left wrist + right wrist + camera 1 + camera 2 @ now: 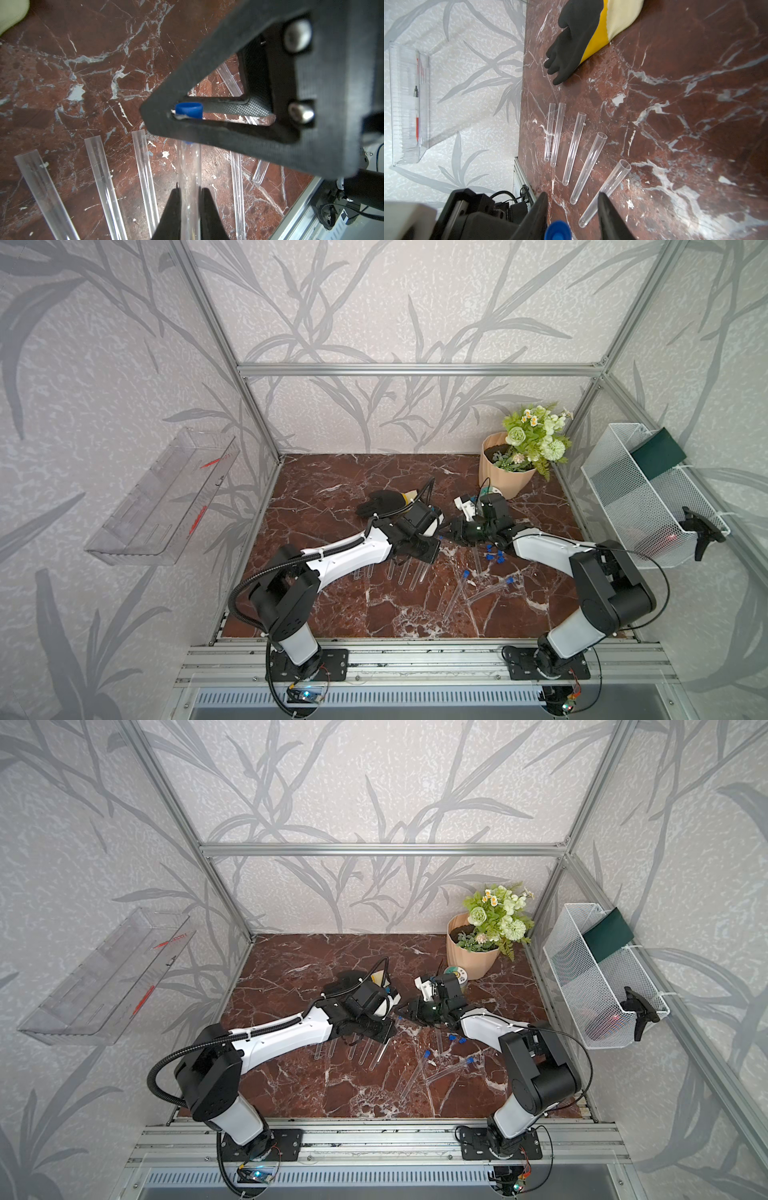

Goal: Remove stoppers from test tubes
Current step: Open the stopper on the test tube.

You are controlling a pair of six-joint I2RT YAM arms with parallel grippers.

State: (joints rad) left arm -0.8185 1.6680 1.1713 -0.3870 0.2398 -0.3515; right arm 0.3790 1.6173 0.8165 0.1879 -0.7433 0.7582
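My left gripper (pixel 190 189) is shut on a clear test tube (pixel 190 166), held off the table with its blue stopper (pixel 189 109) pointing at the right arm. My right gripper (pixel 572 193) has that stopper (pixel 558 229) between its jaws. They stand apart, with a gap on one side. In both top views the two grippers meet mid-table (pixel 442 535) (pixel 399 1017). Several open tubes (pixel 574 148) lie in a fan under the left arm (pixel 405 570). Two stoppered tubes (pixel 455 593) lie in front of the right arm, and loose stoppers (pixel 494 556) lie beside it.
A black and yellow glove (pixel 380 502) lies behind the left gripper. A beige flower pot (pixel 505 472) stands at the back right, with a small round roll (pixel 492 490) in front of it. A white mesh basket (pixel 648 497) hangs on the right wall and a clear shelf (pixel 162 497) on the left wall.
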